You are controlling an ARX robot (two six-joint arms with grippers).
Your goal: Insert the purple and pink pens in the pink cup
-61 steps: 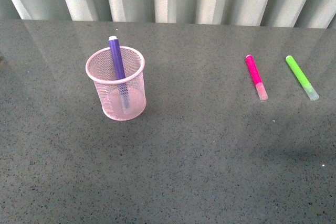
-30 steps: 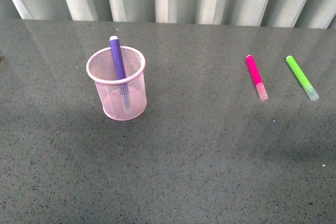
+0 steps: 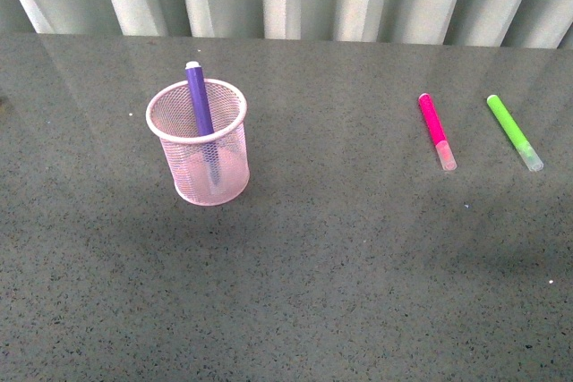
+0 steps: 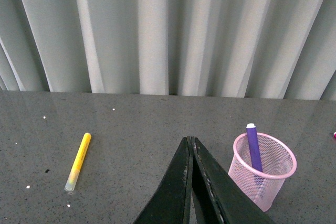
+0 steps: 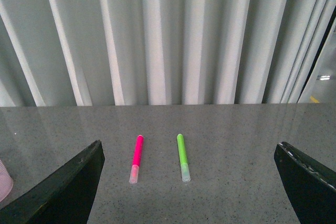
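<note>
The purple pen [image 3: 199, 96] is stood in the pink cup [image 3: 186, 178] — the pink pen [image 3: 436, 131] is laid at its three o'clock. The left gripper [image 4: 189, 139] is clenched empty, the right gripper [image 5: 189, 145] released.

One purple pen [image 3: 198, 96], one pink pen [image 3: 436, 130], one green pen [image 3: 513, 131], one yellow pen [image 4: 78, 161]: four pens in all. One cup [image 3: 183, 167], one table [image 3: 340, 284].
</note>
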